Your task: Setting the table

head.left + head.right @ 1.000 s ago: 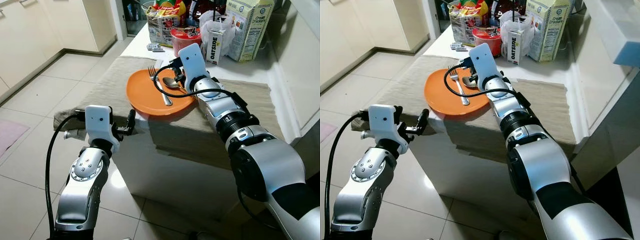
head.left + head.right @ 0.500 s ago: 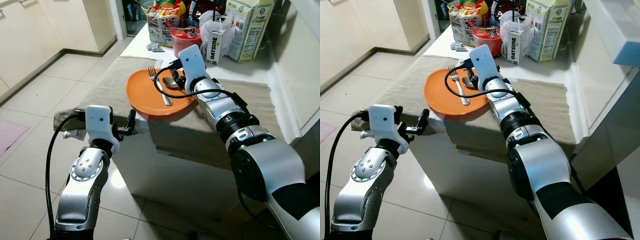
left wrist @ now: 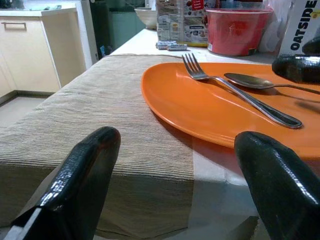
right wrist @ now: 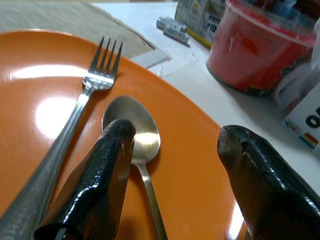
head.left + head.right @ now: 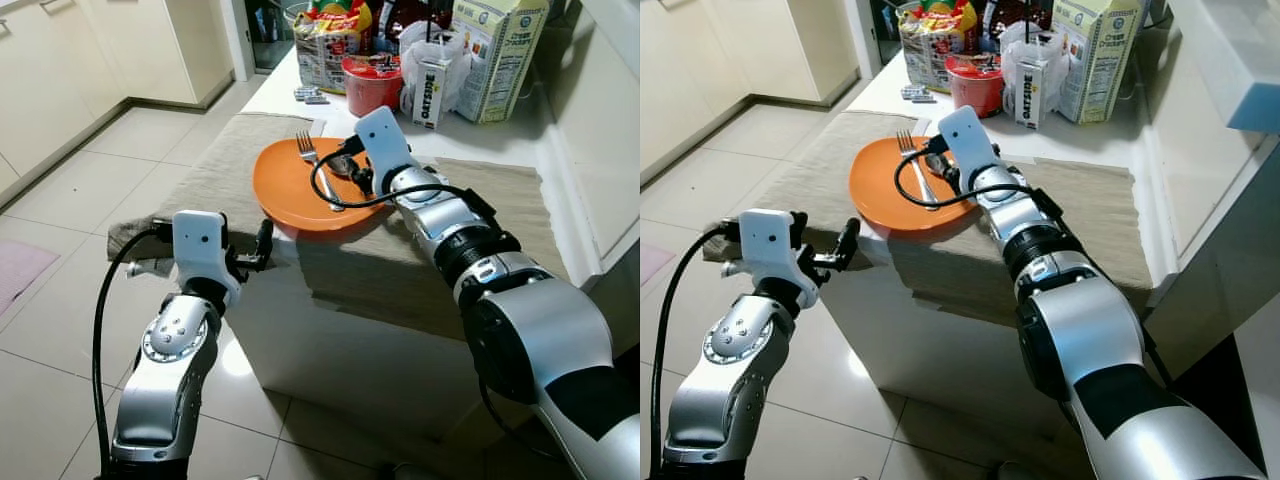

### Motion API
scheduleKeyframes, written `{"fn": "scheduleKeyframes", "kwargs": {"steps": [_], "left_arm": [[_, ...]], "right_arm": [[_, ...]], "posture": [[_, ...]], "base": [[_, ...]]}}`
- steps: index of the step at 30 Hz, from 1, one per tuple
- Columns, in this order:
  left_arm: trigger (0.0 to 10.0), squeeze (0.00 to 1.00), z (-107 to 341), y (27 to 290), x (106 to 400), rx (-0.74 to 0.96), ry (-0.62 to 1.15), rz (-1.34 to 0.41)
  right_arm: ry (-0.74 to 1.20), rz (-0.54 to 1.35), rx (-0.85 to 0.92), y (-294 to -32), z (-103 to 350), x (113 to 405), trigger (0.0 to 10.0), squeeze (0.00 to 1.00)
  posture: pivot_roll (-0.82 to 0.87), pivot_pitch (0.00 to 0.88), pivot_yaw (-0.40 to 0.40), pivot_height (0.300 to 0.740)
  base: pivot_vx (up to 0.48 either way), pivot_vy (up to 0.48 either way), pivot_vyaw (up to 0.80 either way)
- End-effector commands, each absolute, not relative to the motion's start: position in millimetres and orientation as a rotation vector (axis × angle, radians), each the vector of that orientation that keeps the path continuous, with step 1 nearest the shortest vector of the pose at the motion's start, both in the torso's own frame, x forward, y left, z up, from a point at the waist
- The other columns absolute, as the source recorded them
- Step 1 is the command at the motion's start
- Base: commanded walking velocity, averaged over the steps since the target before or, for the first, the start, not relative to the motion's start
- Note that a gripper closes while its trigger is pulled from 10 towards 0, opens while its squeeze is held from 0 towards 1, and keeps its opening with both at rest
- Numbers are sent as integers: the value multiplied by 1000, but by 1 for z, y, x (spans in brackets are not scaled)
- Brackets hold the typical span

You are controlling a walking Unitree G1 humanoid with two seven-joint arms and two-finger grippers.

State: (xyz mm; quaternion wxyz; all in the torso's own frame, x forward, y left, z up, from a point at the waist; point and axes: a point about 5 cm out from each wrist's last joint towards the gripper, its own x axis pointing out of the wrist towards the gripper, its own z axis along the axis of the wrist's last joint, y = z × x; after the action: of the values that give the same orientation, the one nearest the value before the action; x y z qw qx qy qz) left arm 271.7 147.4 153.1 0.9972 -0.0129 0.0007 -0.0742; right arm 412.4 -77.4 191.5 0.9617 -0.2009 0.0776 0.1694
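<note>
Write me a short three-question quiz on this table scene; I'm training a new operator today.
1. True or false: the fork lies on the orange plate.
2. Which gripper is over the plate? A) left gripper B) right gripper
3. What lies beside the fork, under that gripper's open fingers?

Key: 1. True. 2. B; the left is open, off the table's edge. 3. The spoon.
</note>
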Motion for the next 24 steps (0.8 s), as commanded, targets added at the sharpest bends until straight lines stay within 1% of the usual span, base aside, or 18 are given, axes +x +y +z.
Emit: {"fn": "scheduleKeyframes", "kwargs": {"steps": [1, 24], "left_arm": [[10000, 0, 153, 149, 272, -18, 6, -143], [10000, 0, 154, 149, 274, -15, 5, -151]], "right_arm": [[195, 344, -418, -81, 184, 411, 10000, 0], [299, 370, -319, -84, 169, 407, 10000, 0]], "posture": [[-45, 41, 71, 740], [-49, 38, 78, 740]], "base": [[0, 0, 0], [0, 0, 0]]}}
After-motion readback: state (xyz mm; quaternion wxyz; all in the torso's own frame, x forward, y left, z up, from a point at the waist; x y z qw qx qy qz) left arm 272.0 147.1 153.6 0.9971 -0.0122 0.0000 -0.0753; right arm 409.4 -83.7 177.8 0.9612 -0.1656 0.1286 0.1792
